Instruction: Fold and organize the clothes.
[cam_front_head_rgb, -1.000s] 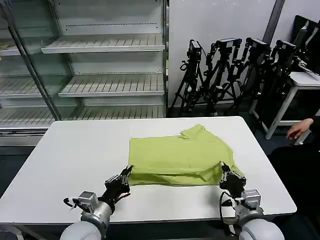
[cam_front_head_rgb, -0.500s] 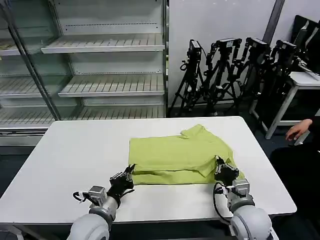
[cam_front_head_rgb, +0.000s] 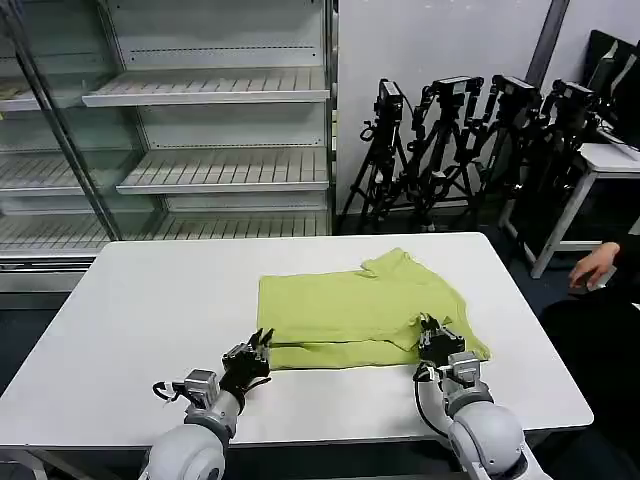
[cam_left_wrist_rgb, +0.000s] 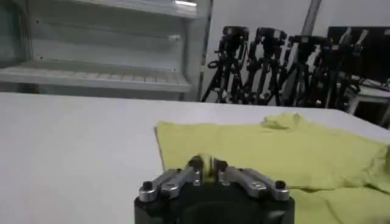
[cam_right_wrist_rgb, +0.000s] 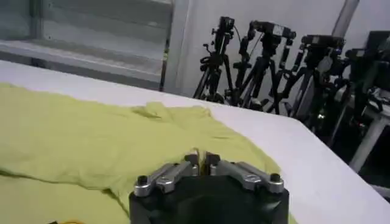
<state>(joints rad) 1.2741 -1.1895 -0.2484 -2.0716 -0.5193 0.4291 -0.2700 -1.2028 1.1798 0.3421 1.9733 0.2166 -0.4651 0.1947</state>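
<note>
The lime T-shirt (cam_front_head_rgb: 365, 312) lies partly folded near the middle of the white bench (cam_front_head_rgb: 130, 320), its near hem doubled over along the front edge. Over the last second both arms have crept forward toward that hem. The left tool (cam_front_head_rgb: 252, 356) now sits at the shirt's near left corner, and the right tool (cam_front_head_rgb: 432, 338) has moved inward, away from the near right corner. In each wrist view the fingers sit together with a sliver of green between the tips, so both tools appear clamped on the fabric edge. That suggests the grasps are made and a lift for the next fold can begin.
</note>
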